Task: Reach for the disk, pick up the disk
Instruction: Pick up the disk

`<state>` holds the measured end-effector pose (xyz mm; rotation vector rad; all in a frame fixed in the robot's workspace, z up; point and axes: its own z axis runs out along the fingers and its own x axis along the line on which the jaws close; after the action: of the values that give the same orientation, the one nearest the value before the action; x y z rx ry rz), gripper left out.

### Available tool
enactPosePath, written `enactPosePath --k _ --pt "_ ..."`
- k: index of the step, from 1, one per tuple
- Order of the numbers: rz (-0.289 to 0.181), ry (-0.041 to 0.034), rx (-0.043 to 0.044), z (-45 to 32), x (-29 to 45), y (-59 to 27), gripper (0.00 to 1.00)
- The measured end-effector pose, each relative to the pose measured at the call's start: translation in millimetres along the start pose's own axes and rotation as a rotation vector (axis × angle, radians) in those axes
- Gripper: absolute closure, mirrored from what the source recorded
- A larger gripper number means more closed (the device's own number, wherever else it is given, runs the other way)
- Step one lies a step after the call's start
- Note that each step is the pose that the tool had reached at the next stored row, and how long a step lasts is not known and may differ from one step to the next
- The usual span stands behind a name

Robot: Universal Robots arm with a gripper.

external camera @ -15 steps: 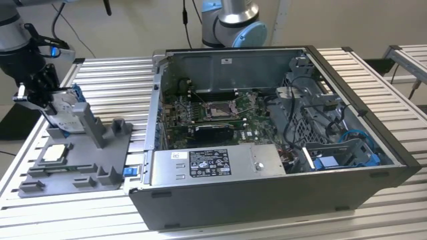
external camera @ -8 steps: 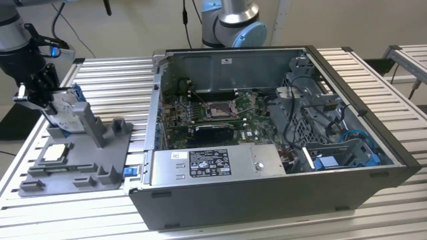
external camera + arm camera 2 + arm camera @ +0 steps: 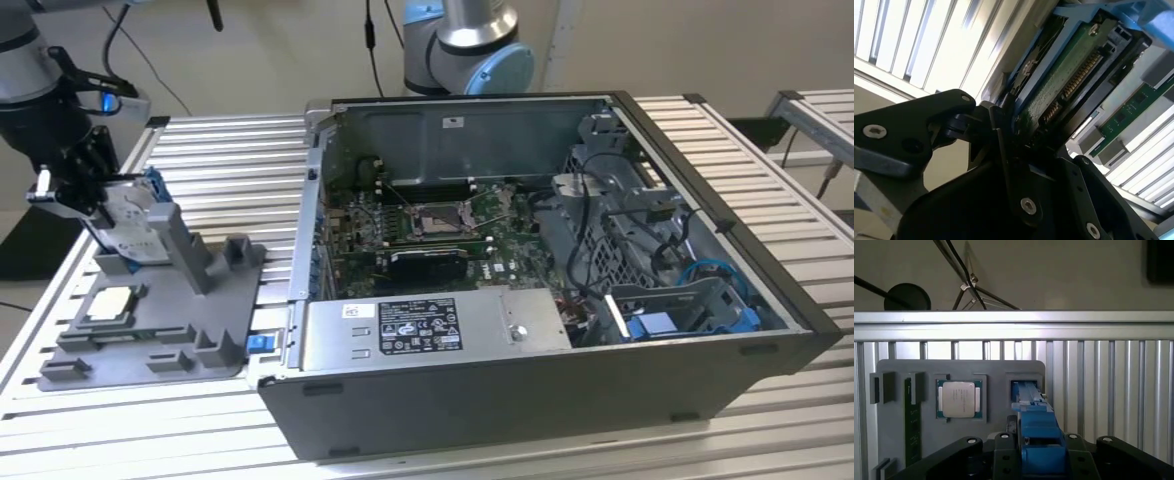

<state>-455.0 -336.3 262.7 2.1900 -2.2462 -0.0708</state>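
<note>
Claw (image 3: 1039, 436) clenched on the disk (image 3: 1034, 410): fingers straddle it, one on each flat face, blue rail edge between them in the first wrist view. The disk lies straight ahead of the claw, on edge, with its long axis running out from the claw into the slot of the grey stand (image 3: 994, 370). Its far end looks still seated there, so not lifted clear, I'd say. Just beside the slot, a square chip (image 3: 959, 399) sits in its own recess. Stand rests on the slatted counter (image 3: 1104, 390). Further off, toward the exterior view's right, an open computer case (image 3: 534, 400).
</note>
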Motion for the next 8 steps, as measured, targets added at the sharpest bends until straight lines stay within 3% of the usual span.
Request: enactPosePath --k 8 --pt "0.000 -0.0002 0.0001 0.0 0.0 0.0 1.00"
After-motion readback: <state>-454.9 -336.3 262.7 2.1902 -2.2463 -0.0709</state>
